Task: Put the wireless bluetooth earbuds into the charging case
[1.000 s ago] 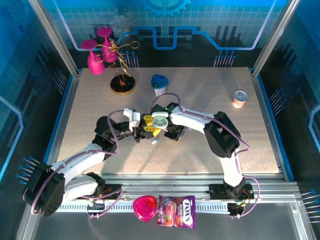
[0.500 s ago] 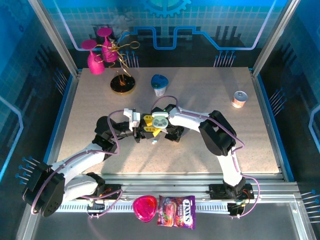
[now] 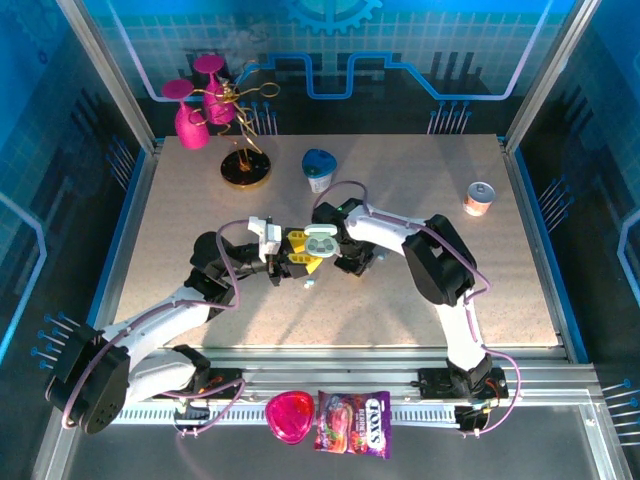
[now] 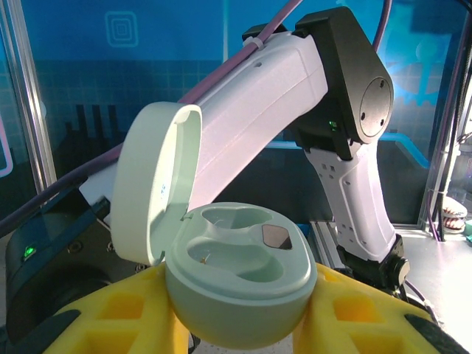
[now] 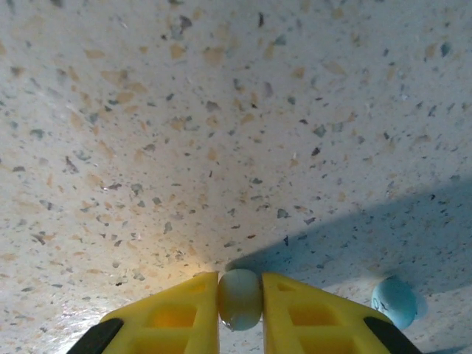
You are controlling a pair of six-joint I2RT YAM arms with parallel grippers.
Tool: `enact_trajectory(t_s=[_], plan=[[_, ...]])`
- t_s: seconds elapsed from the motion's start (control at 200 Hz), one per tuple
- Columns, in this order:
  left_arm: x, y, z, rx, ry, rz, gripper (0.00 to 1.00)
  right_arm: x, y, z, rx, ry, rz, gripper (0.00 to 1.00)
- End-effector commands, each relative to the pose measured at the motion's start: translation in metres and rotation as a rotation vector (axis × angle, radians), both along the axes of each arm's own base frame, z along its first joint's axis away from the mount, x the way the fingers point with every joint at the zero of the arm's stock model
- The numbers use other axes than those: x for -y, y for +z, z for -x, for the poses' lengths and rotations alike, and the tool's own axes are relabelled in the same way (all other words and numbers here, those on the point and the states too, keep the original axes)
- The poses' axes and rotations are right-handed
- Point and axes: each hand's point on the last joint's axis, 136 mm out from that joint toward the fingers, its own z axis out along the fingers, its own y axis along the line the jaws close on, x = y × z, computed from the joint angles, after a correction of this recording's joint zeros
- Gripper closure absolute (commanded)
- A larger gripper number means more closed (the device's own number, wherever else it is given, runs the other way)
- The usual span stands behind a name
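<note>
I have the left gripper clamped on the charging case about the middle of the tabletop. Its lid is tipped back and both wells are bare, presumably to give a steady open target. The right gripper is narrow, pinching one earbud at its tips low over the surface; a second earbud lies loose just beside.

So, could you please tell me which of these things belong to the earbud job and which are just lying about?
Job: open charging case in the left fingers; earbud between the right fingers; loose earbud on the table.
Lying about: pink goblets, gold stand, blue-lidded cup, small can, pink heart-shaped item, sweets bag.
</note>
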Motion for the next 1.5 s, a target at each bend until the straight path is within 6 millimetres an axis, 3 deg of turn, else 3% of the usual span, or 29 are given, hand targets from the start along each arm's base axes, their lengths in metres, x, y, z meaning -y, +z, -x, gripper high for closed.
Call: enact_trajectory(t_s=[0.0,0.155,0.31,0.57,1.031,1.266,1.496], plan=[[-0.002,0.006,0.001,0.052,0.014,0.007,0.68,0.001,0.003,-0.002,-0.002,-0.073,-0.087,0.82],[-0.002,0.003,-0.004,0.037,0.027,0.005,0.67,0.000,0.026,-0.003,0.019,-0.140,-0.245,0.82],[0.000,0.000,-0.008,0.026,0.029,0.008,0.67,0.013,0.052,-0.004,0.053,-0.225,-0.387,0.80],[0.001,-0.005,-0.013,0.022,0.031,0.015,0.67,0.024,0.122,0.005,0.143,-0.291,-0.698,0.83],[0.005,-0.014,-0.024,0.040,0.045,0.013,0.67,-0.009,0.268,0.071,0.235,-0.116,-1.166,0.83],[0.009,-0.012,-0.029,0.047,0.032,0.031,0.68,-0.037,0.312,0.104,0.235,0.030,-1.303,0.83],[0.010,-0.007,-0.027,0.054,0.016,0.041,0.68,-0.067,0.328,0.116,0.218,0.121,-1.356,0.82]])
